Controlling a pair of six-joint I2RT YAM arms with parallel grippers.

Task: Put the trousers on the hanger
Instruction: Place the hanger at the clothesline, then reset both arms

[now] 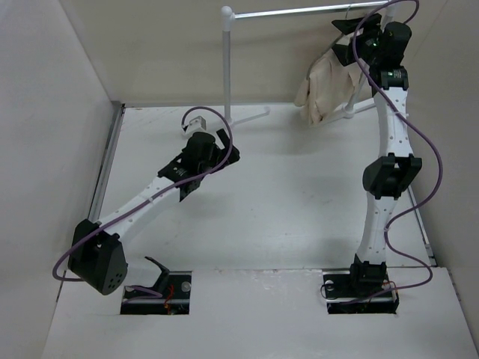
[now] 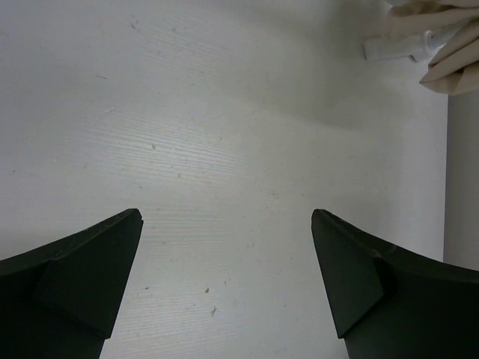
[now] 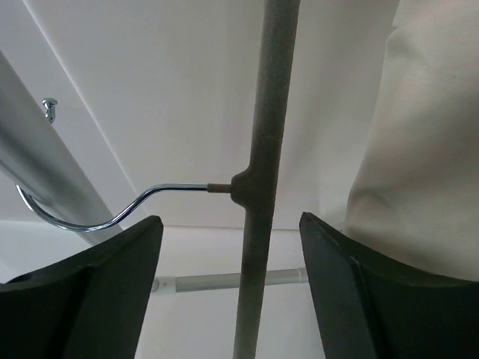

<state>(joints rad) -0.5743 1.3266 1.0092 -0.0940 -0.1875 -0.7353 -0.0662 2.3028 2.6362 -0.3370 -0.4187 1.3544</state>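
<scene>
The beige trousers [image 1: 323, 88] hang bunched at the right end of the white rack, draped over the grey hanger; they also show in the right wrist view [image 3: 423, 149]. The hanger's grey bar [image 3: 258, 149] runs upright between my right gripper's jaws, and its chrome hook [image 3: 97, 217] curls round the rack's rail [image 3: 41, 164]. My right gripper [image 1: 346, 41] [image 3: 230, 221] is open, with the jaws on either side of the bar and not touching it. My left gripper [image 1: 218, 149] [image 2: 226, 213] is open and empty, well above the bare table.
The white rack has an upright post [image 1: 227, 60], a top rail [image 1: 299, 13] and feet on the table [image 1: 251, 114]. One foot and the trousers' hem [image 2: 449, 63] show in the left wrist view. White walls close in the left, the back and the right.
</scene>
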